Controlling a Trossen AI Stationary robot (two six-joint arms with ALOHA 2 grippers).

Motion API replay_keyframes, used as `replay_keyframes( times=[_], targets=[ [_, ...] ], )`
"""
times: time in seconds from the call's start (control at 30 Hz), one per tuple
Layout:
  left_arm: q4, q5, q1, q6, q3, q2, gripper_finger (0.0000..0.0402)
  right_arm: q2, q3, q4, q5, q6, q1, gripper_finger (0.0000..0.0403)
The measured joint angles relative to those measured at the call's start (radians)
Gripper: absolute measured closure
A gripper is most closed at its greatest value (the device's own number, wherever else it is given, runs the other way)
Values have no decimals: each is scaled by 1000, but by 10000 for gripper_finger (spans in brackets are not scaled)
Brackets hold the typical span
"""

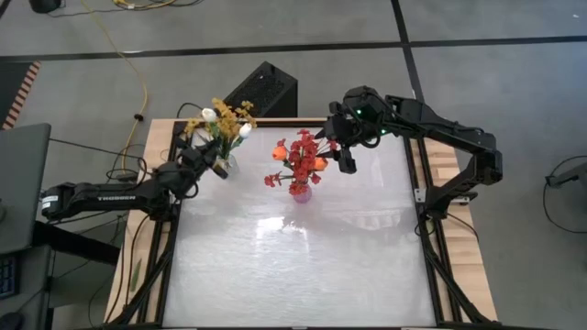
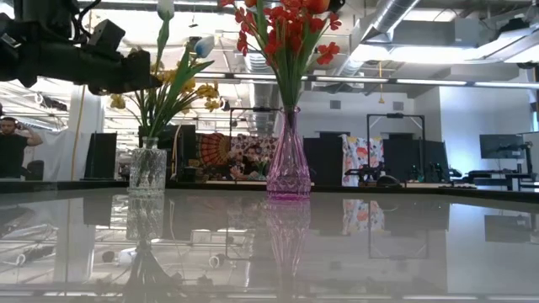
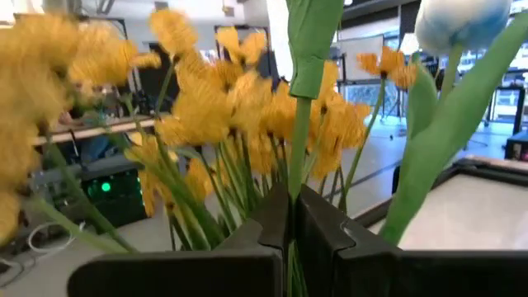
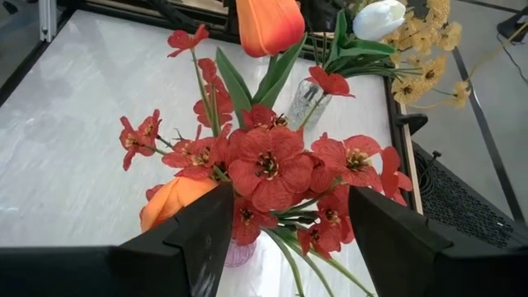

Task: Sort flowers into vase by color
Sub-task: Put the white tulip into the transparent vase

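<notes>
Clear glass vase (image 2: 147, 172) filled with yellow sprays (image 1: 237, 114) and white tulip buds (image 1: 209, 115), one green stem (image 3: 299, 148) pinched by the left gripper (image 3: 290, 235), pink glass vase (image 2: 289, 164) packed with red blooms (image 4: 268, 169) and orange tulips (image 4: 270, 23), right gripper (image 4: 285, 235) held spread wide above them

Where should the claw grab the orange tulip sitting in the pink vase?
Grip the orange tulip on its green stem just under the bloom, coming from above: it stands upright over the red flowers, and the pink vase has a narrow neck.
</notes>
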Motion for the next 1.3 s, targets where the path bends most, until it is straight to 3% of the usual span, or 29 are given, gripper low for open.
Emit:
replay_keyframes(
  times=[0.73,1.3],
  targets=[
    [-152,20,0,-88,-2,1,401,0,0,0,0,-3,0,138],
    [-36,105,0,14,-2,1,401,0,0,10,0,-2,0,138]
  ],
)
